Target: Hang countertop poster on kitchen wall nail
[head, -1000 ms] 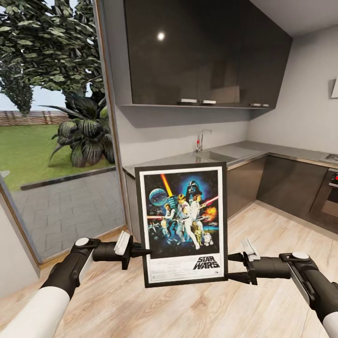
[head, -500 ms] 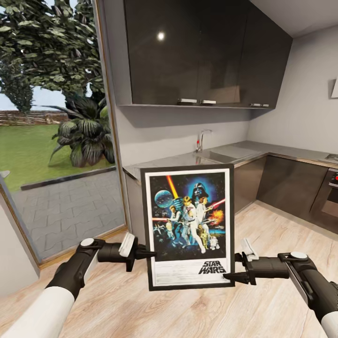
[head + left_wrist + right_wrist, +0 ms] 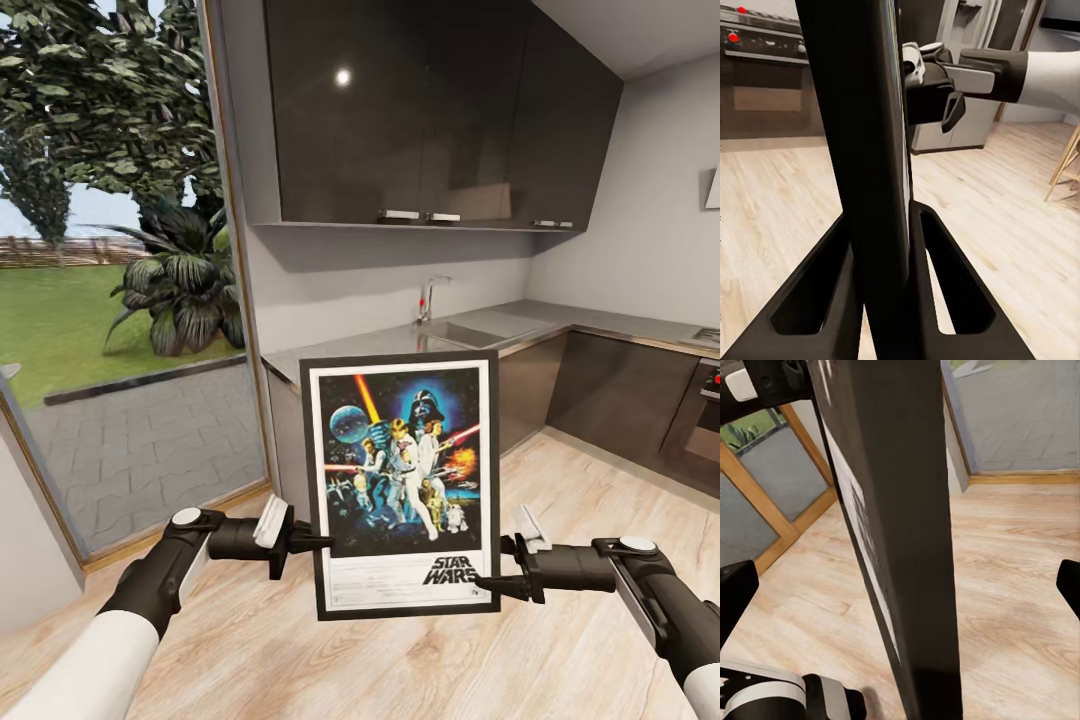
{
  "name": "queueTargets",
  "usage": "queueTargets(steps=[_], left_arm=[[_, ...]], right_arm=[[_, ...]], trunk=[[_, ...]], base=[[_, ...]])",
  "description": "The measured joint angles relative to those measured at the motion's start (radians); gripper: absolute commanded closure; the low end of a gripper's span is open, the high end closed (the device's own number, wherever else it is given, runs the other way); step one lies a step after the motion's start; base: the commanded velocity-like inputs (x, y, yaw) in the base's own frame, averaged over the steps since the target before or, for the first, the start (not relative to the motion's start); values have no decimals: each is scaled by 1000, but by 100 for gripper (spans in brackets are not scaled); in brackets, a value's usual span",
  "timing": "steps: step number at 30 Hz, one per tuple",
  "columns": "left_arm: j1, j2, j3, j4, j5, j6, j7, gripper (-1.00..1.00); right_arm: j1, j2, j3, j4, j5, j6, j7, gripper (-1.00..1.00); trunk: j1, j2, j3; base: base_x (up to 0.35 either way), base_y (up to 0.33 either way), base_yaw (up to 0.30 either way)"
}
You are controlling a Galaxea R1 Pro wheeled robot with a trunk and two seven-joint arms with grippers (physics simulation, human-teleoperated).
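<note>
The black-framed Star Wars poster (image 3: 405,485) hangs upright in the air between my two arms, facing the head camera. My left gripper (image 3: 312,541) is shut on its left frame edge, and the left wrist view shows both fingers (image 3: 825,292) pressed against the dark frame (image 3: 866,150). At the poster's lower right edge is my right gripper (image 3: 495,566), open. In the right wrist view its fingers (image 3: 736,589) stand wide apart with the frame edge (image 3: 907,547) between them, untouched. The grey kitchen countertop (image 3: 530,325) with sink and chrome tap (image 3: 430,297) lies behind the poster.
Dark glossy wall cabinets (image 3: 420,110) hang above the counter and dark base cabinets (image 3: 610,395) run beneath it. An oven (image 3: 705,410) sits at the far right. A large glass door (image 3: 110,300) to the garden fills the left. Wooden floor (image 3: 400,660) lies below my arms.
The poster and my left gripper have shifted a little to the right and down over the last second. In the last half second almost nothing moves.
</note>
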Motion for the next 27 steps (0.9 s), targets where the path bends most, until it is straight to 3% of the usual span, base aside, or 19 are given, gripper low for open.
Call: queueTargets(steps=[19,27], left_arm=[[0,7,3,2,-1,-5,0,100],[0,43,3,0,3,-4,0,100]], right_arm=[[0,-1,0,0,-1,0,1,-100],[0,-1,0,0,-1,-1,1,-100]], trunk=[[0,0,0],[0,0,0]], base=[[0,0,0],[0,0,0]])
